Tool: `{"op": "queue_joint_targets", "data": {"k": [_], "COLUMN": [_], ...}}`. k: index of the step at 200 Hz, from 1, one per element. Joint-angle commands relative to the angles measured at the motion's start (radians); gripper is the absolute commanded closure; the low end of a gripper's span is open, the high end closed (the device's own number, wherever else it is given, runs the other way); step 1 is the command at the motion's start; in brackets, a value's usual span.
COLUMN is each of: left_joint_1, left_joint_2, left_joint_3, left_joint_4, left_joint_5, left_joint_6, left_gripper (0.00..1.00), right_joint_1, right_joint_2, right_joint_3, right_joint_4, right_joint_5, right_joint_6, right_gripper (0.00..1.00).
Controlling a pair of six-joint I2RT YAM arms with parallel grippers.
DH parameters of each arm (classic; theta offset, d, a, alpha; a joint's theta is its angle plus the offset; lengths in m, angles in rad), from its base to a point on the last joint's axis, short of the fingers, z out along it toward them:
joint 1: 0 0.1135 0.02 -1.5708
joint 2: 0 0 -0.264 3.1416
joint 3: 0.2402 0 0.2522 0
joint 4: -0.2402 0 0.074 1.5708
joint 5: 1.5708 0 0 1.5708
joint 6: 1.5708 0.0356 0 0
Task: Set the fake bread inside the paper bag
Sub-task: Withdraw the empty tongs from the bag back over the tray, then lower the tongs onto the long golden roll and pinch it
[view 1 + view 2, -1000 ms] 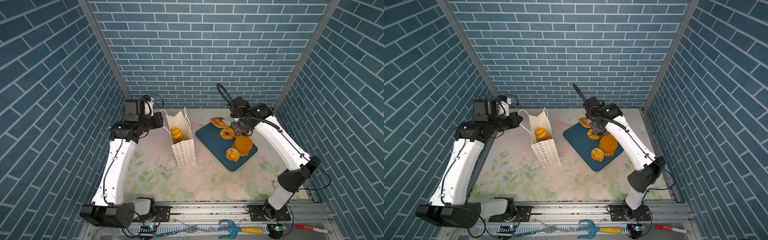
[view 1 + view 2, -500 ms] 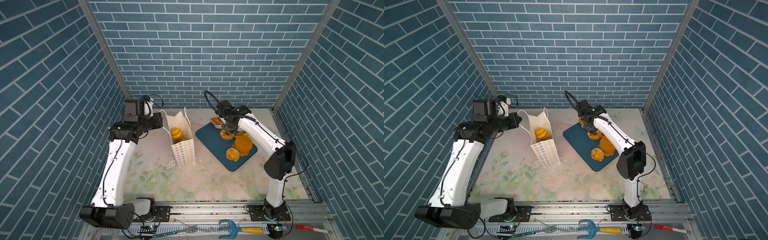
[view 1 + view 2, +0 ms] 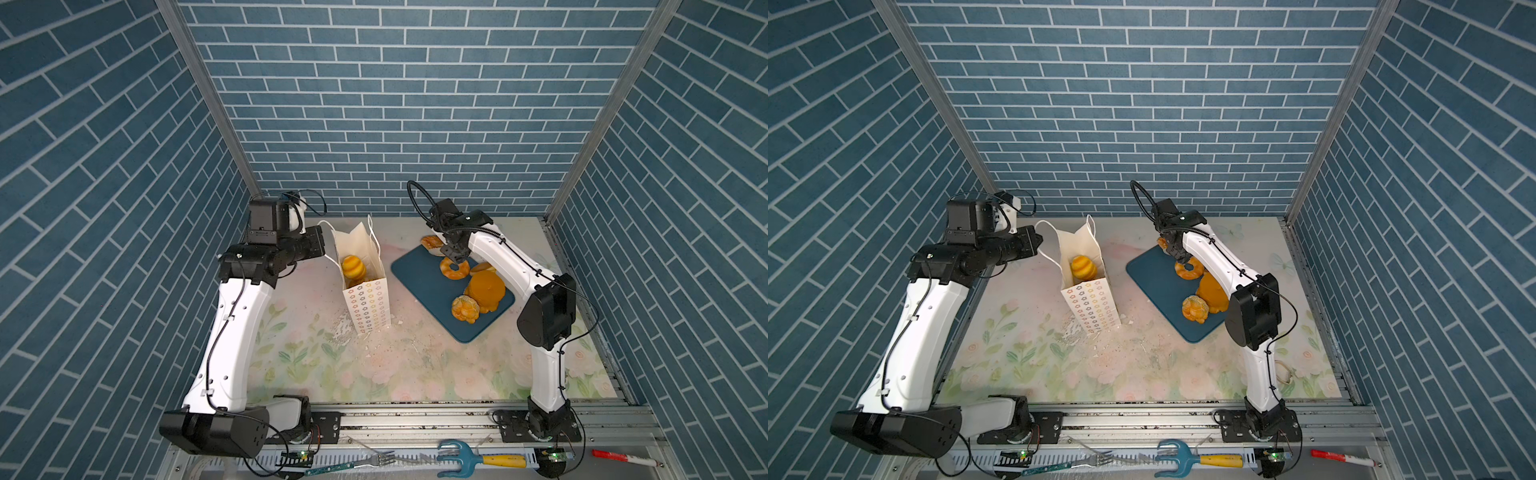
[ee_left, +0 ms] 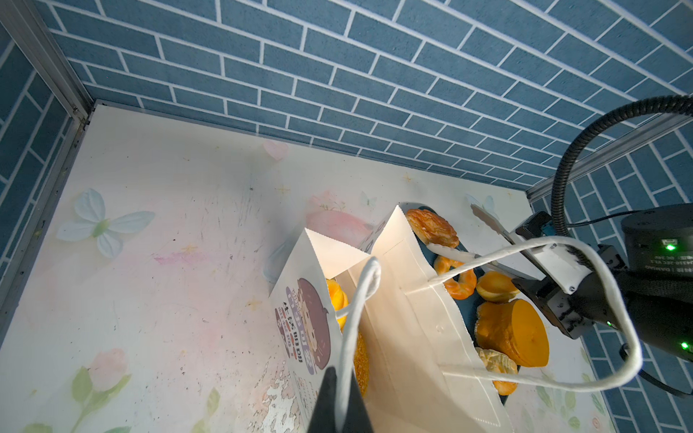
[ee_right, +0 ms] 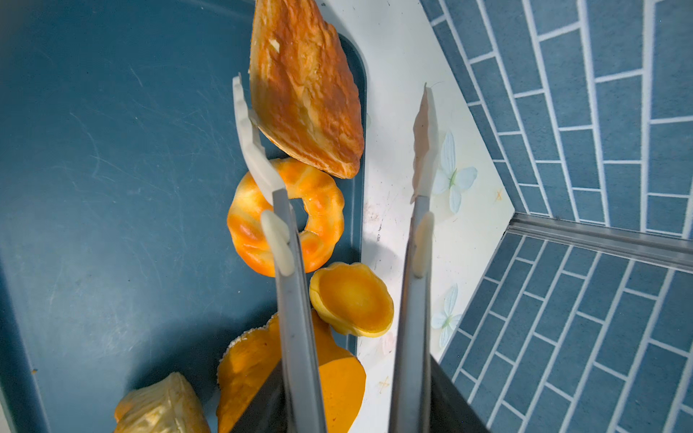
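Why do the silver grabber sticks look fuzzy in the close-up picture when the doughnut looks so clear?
In the right wrist view, the right gripper's fingers sit very near the lens, so they blur, while the ring doughnut farther off is sharp. In the left wrist view, the cord handle looks a little soft for the same reason. In both top views the whole scene is crisp.

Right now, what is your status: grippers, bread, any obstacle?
Left gripper shut on paper bag handle. Right gripper open over flaky pastry, holding nothing. Striped bun in bag; other bread on blue tray. Bag mouth unobstructed.
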Motion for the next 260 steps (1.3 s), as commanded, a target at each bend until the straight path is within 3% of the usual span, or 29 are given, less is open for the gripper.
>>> {"op": "queue_joint_targets", "data": {"k": [1,148,191,260], "left_joint_1": [0.006,0.006,0.006,0.006], "left_joint_2": [0.004,-0.001,-0.001,-0.013], "left_joint_3": [-0.012,-0.009,-0.009,-0.017], "left_joint_4": [-0.016,-0.016,-0.015,-0.001], "left_joint_5": [-0.006,0.000,0.000,0.010], "left_joint_6": [0.006,0.006,0.005,-0.010], "left_gripper": [0.96,0.97,0.97,0.97], "right_joint_1": [-0.001,-0.006,-0.006,0.027], "right_joint_2": [-0.011,0.083,0.075,-0.061], "right_joint_3": [0.032,-0.026,-0.050,-0.166], "right_joint_4": [0.016,0.095,0.123,0.209], "right_joint_5": [-0.003,0.074,0.111,0.108], "right_joint_6": [-0.021,-0.045,-0.053,-0.099], "right_gripper": [0.48,0.47,0.57,0.67]}}
